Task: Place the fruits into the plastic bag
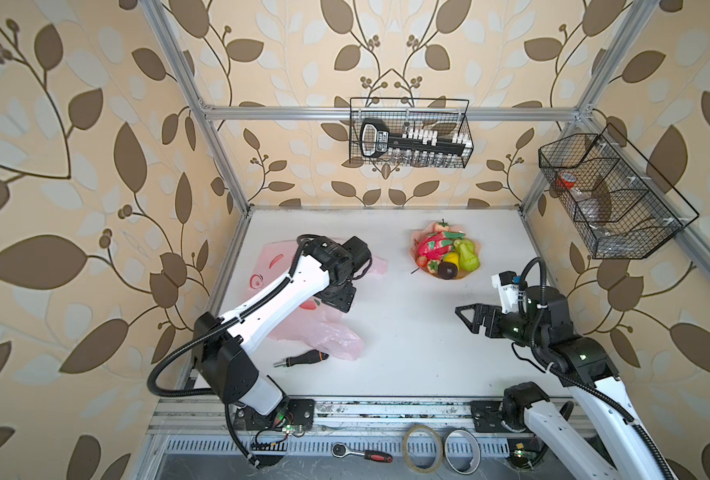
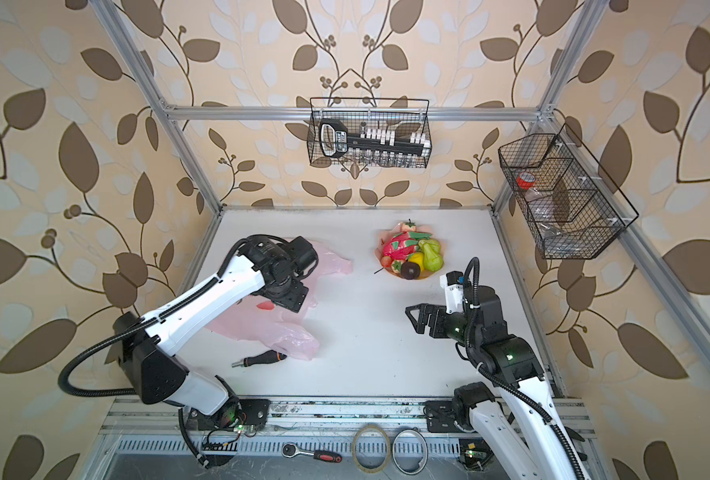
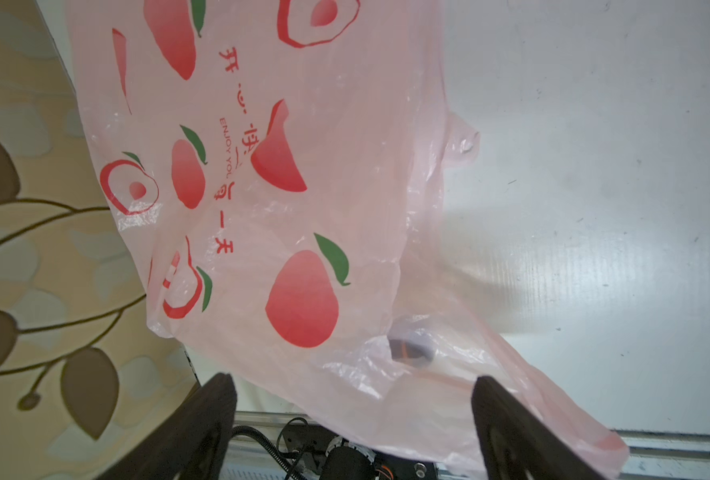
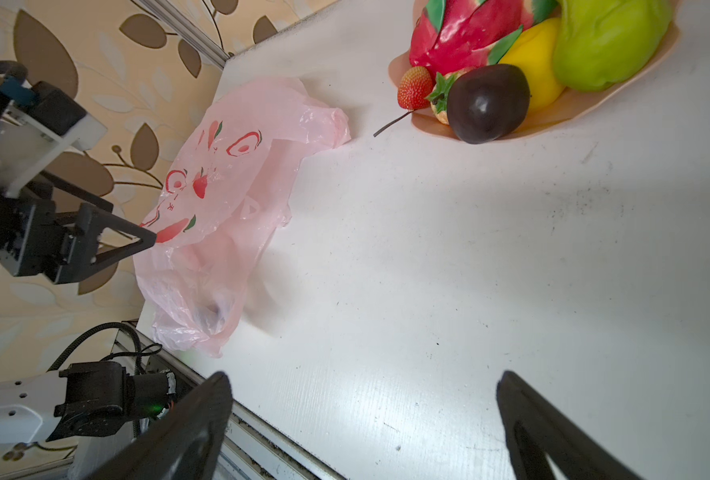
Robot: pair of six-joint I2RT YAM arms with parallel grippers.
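Leaf-patterned wallpaper closes in a white table. Toward its left edge the bag lies flat and crumpled, with no open mouth to be seen in any view. The left gripper hangs well above the bag with its jaws spread wide and nothing between them; no finger touches the plastic. A screwdriver lies by the near edge, its handle end tucked under the bag's bunched handles. Toward the far right corner sits a plate carrying all the fruits, with dragon fruit, pear, lemon, plum and strawberries piled touching one another. Between the plate and the near right corner the right gripper hovers over bare table, jaws fully spread and empty. None of the fruits is in the bag, so the step in hand looks like getting it open. The next move probably calls for the left gripper to pinch a single layer near the handles and lift it, since thin film could easily be caught double; only then would the right gripper have somewhere to drop a fruit.
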